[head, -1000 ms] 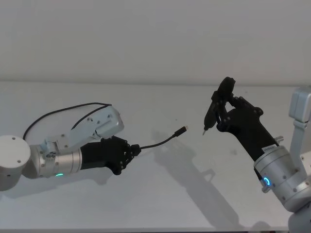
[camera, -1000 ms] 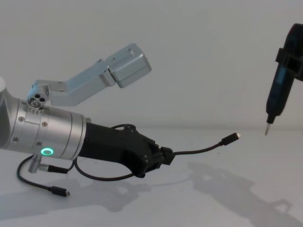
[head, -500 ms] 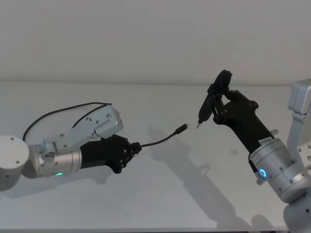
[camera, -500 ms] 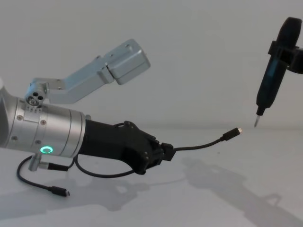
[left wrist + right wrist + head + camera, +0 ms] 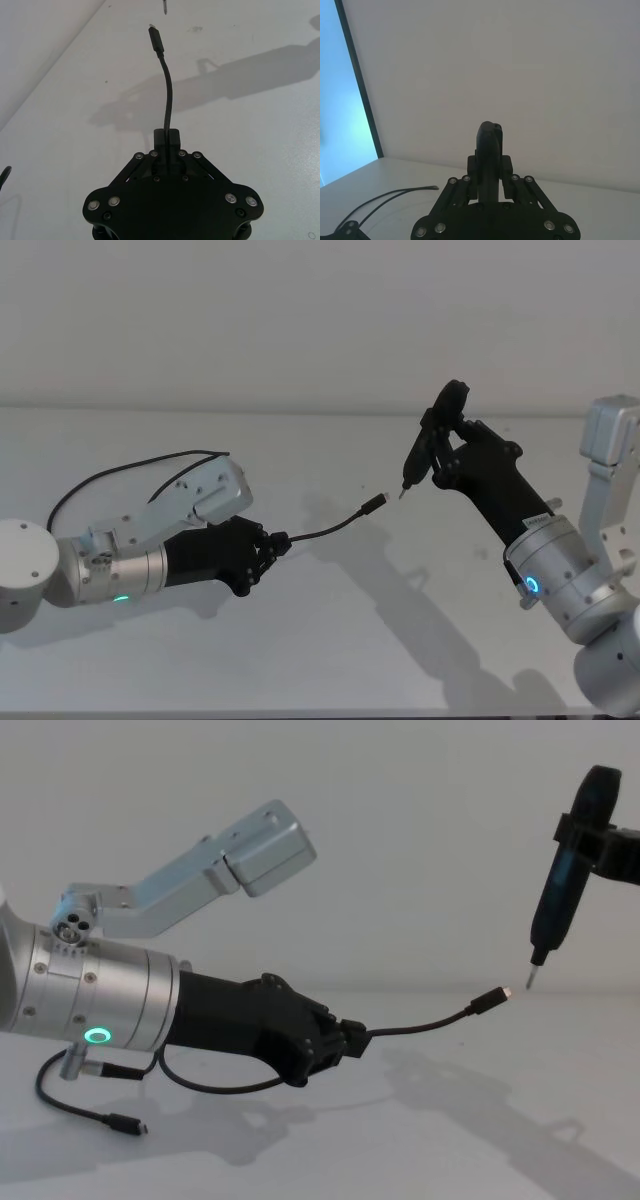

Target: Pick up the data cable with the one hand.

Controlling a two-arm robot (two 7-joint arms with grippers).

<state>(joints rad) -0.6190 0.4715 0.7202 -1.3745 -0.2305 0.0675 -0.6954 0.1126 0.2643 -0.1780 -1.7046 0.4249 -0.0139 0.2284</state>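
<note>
Data cable (image 5: 330, 531) is clamped in the left gripper (image 5: 272, 546) above the table (image 5: 330, 640), its free plug (image 5: 375, 504) just beside the pen-like tool (image 5: 428, 452) gripped by the right gripper (image 5: 447, 455).

Right end effector (image 5: 437, 445) has swung in toward the data cable (image 5: 330, 530) over the last second, carrying the pen-like tool (image 5: 425, 448) with it. Tool tip, earlier well apart from the cable's silver-tipped plug (image 5: 374, 503), now hangs just beside and above it; in the chest view the tool (image 5: 562, 880) stands nearer the plug (image 5: 494, 997) than before. Left end effector (image 5: 272, 544), clamped on the cable, has barely moved, and the free plug end rides a little higher off the tabletop (image 5: 330, 640).
</note>
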